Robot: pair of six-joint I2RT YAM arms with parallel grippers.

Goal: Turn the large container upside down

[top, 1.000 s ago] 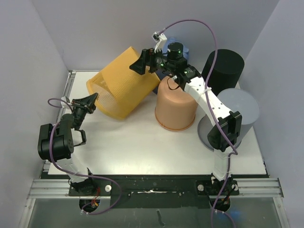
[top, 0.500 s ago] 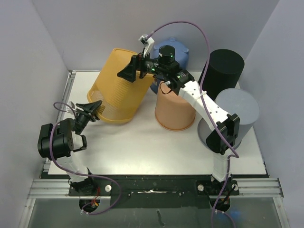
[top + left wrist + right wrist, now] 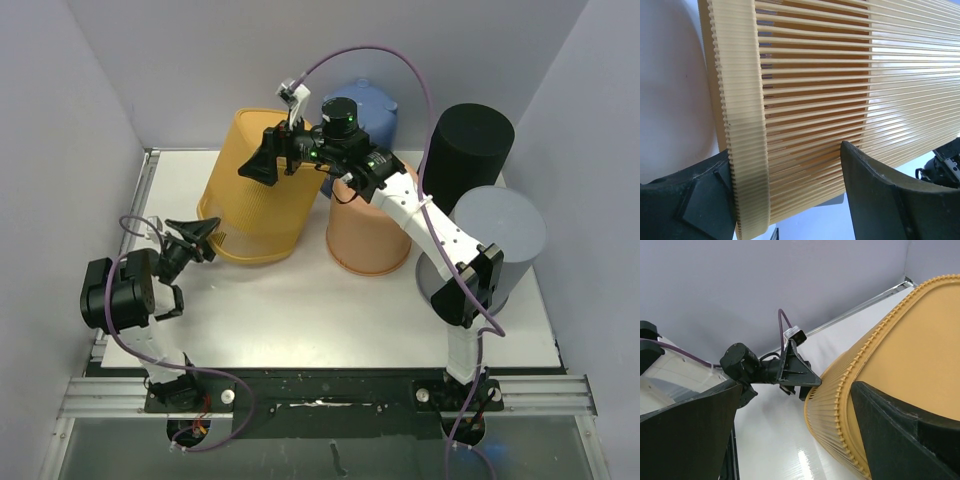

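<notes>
The large container is a yellow slatted basket point(image 3: 255, 200). It stands almost mouth-down at the back left of the table, its solid base facing up and leaning slightly to the back. My left gripper point(image 3: 205, 232) is open at the lower left rim. In the left wrist view the ribbed rim band point(image 3: 742, 125) lies against one finger point(image 3: 690, 210), and the other finger stands clear of the slats. My right gripper point(image 3: 258, 165) is open wide over the basket's base point(image 3: 910, 355); one finger point(image 3: 900, 440) lies over that base.
An upturned peach pot point(image 3: 370, 235) stands right beside the basket. A blue container point(image 3: 372, 100), a black cylinder point(image 3: 470, 140) and a grey cylinder point(image 3: 497, 245) crowd the back right. Walls close in at the left and back.
The basket has swung from lying on its side to nearly mouth-down. My left gripper has opened and let go of the rim. The right arm has moved left along with the base.
</notes>
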